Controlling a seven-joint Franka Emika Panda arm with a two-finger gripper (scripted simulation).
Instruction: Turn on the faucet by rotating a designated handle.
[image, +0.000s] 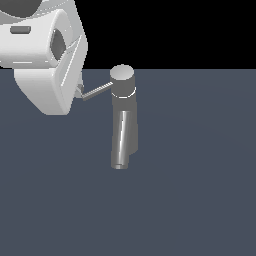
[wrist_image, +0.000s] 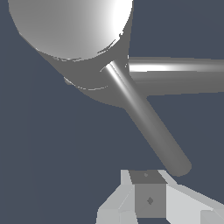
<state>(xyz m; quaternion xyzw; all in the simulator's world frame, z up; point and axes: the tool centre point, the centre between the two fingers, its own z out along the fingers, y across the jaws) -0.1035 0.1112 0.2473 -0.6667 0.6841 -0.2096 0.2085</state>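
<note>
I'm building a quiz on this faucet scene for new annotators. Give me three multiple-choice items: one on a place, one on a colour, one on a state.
1. In the exterior view, the handle sticks out from the faucet cap toward:
A. that view's left
B. that view's right
C. straight up

2. The surface under the faucet is:
A. white
B. dark blue-grey
C. green

3. The gripper is:
A. clamped around the spout
B. lying flat on the surface
C. near the handle's free end, not closed around it

Answers: 1 A, the rod runs from the cap toward the white gripper at left. 2 B, the floor is uniformly slate. 3 C, the wrist view shows the rod's tip just beyond the finger.
</note>
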